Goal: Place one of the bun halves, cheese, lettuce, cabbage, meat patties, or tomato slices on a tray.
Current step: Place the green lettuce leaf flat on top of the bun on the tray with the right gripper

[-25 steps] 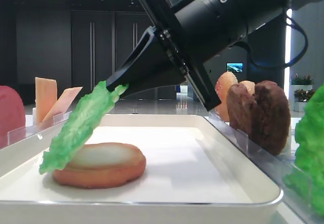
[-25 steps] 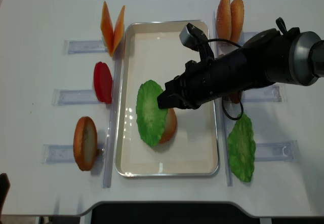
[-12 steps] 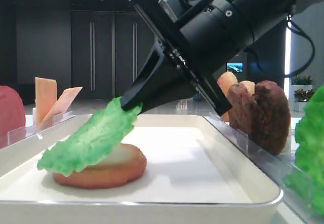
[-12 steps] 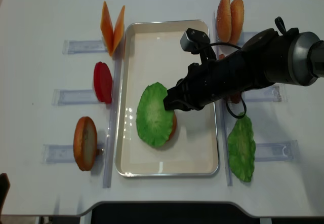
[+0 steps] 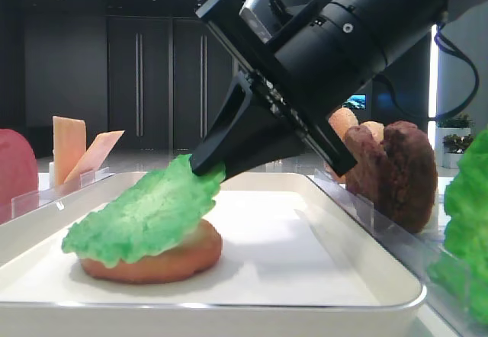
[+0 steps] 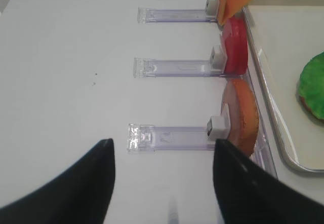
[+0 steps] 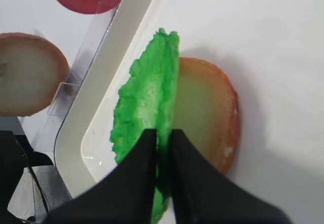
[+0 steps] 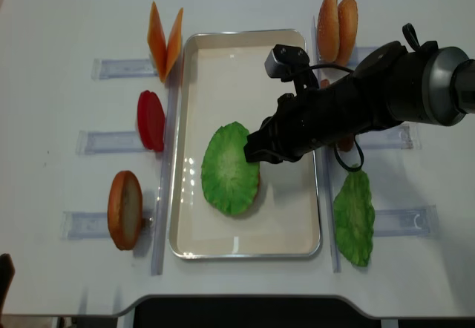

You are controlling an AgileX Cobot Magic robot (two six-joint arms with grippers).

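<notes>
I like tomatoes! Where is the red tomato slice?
In the overhead view, the tomato slice stands left of the tray, between the cheese and a bun half.

One exterior view sits low at the near end of the tray, almost level with its rim, looking along it toward a dark hall. The other exterior view hangs overhead and looks straight down on the whole white surface. Both share the tray and the lettuce lying on the bun half. The right wrist camera looks down past its own fingers, very close to that same lettuce. The left wrist camera looks obliquely across the surface at the clear holders, catching only the tray's left edge.
</notes>
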